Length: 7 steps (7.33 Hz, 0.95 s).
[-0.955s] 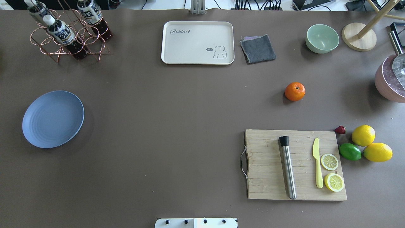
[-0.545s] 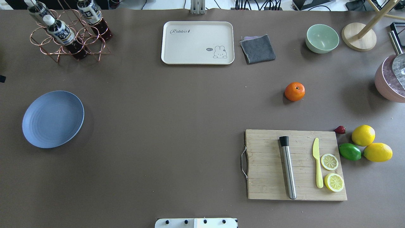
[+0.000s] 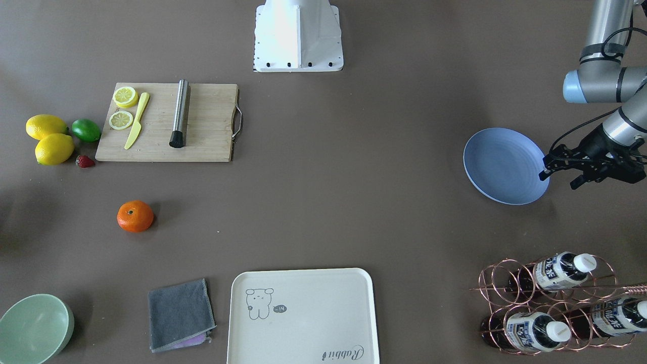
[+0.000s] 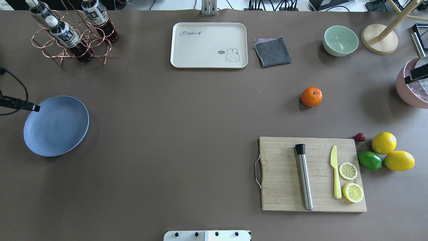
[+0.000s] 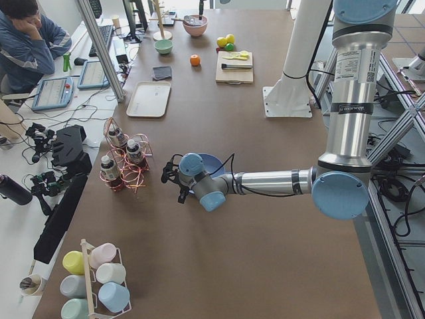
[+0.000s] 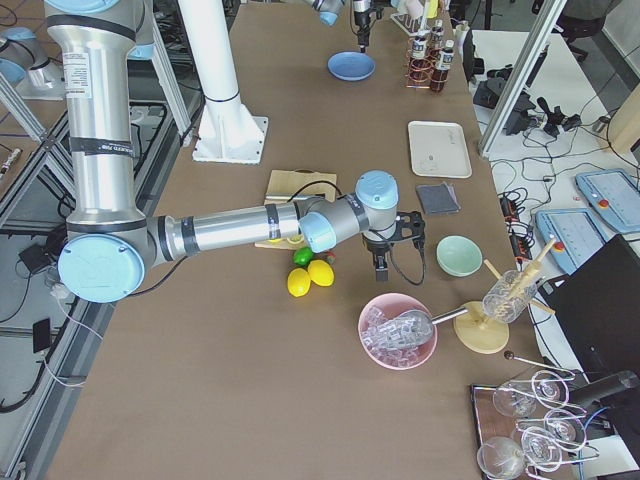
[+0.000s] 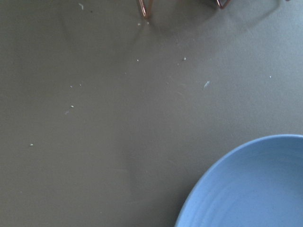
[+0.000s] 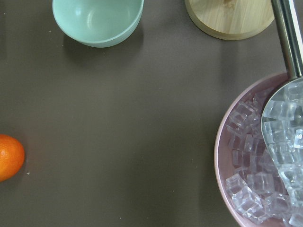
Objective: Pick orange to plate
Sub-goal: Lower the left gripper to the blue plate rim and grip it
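Note:
The orange rests alone on the brown table right of centre; it also shows at the left edge of the right wrist view. The periwinkle plate lies at the table's left side, with nothing on it. My left gripper hovers at the plate's outer rim with its fingers spread, open and holding nothing. The left wrist view takes in the plate's rim. Only a dark tip of my right gripper pokes in at the right edge, well right of the orange; I cannot tell its state.
A pink bowl of ice sits under the right gripper, with a green bowl and a wooden stand behind it. A cutting board carries a muddler, a knife and lemon slices, with lemons and a lime beside it. A bottle rack stands beyond the plate.
The left gripper has come in from the left edge to the plate's rim. The right gripper's tip has appeared at the right edge over the ice bowl. Orange and plate are unmoved.

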Motion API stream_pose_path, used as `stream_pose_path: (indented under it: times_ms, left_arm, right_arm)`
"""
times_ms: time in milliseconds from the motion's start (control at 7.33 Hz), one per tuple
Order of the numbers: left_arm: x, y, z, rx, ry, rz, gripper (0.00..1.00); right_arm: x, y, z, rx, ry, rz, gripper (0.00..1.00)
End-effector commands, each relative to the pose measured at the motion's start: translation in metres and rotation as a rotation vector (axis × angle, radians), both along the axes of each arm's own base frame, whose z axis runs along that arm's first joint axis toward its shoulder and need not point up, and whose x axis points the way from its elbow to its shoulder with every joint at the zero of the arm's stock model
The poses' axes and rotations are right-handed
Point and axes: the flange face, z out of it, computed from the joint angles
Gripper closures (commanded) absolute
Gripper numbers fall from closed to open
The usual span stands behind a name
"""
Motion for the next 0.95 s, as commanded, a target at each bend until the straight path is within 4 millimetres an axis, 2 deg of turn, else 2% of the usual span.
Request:
stream_pose_path:
  times_ms: [0,136,273,409,818]
  left_arm:
    - [0.004,0.018,0.015,-0.003,0.026,0.008,0.36]
    - [0.005,0.018,0.014,-0.006,0.030,0.009,0.65]
    - [0.005,0.019,0.015,-0.007,0.029,0.009,0.88]
    - [0.005,0.019,0.015,-0.007,0.030,0.010,1.00]
    - [0.005,0.023,-0.001,-0.036,0.119,0.100,1.00]
  right_arm:
    - [-0.001,0.000,-0.001,0.002,0.000,0.001,0.00]
    - [-0.002,-0.001,-0.002,0.005,0.003,0.001,0.00]
    - [-0.002,-0.001,-0.002,0.005,0.005,0.002,0.00]
    - [-0.003,-0.001,-0.001,0.004,0.005,0.001,0.00]
    - [-0.003,-0.002,-0.002,0.005,0.006,0.001,0.00]
